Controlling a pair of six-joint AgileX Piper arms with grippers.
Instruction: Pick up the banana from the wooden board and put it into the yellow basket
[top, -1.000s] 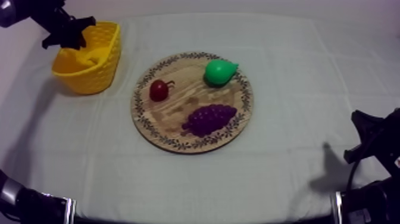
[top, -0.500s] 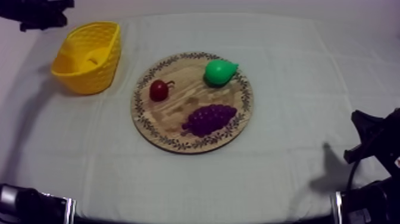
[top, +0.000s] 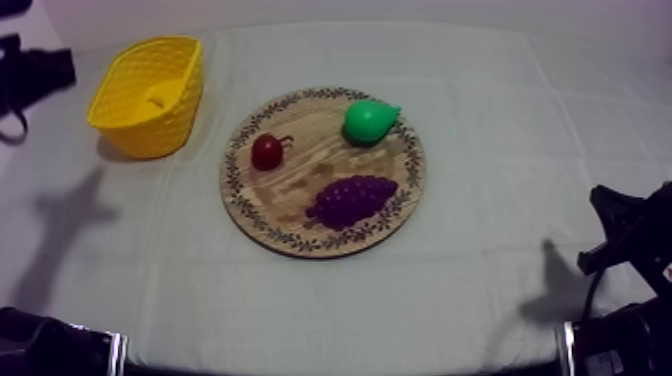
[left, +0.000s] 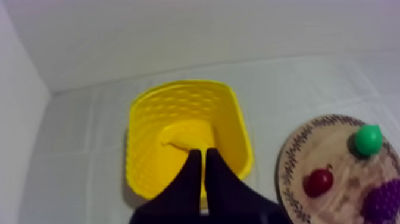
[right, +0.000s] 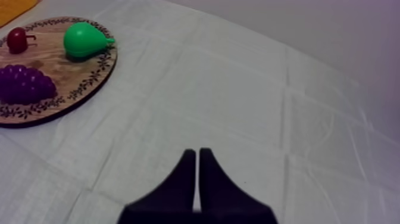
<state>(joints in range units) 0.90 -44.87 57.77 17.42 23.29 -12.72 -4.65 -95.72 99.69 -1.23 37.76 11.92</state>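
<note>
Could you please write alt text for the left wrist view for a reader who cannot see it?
The left gripper, shut on nothing, hangs above the yellow basket, where the banana lies. Beside the basket, the wooden board carries a green pear, a small red fruit and purple grapes.

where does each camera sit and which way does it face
Top view: above the table, slanting down on the yellow basket and wooden board; left arm at the left edge, right arm lower right.
Left wrist view: on the left arm, looking down past the shut left gripper into the basket holding the banana.
Right wrist view: on the right arm, low, facing past the shut right gripper toward the board.
Shared: all three show the pear on the board.
</note>
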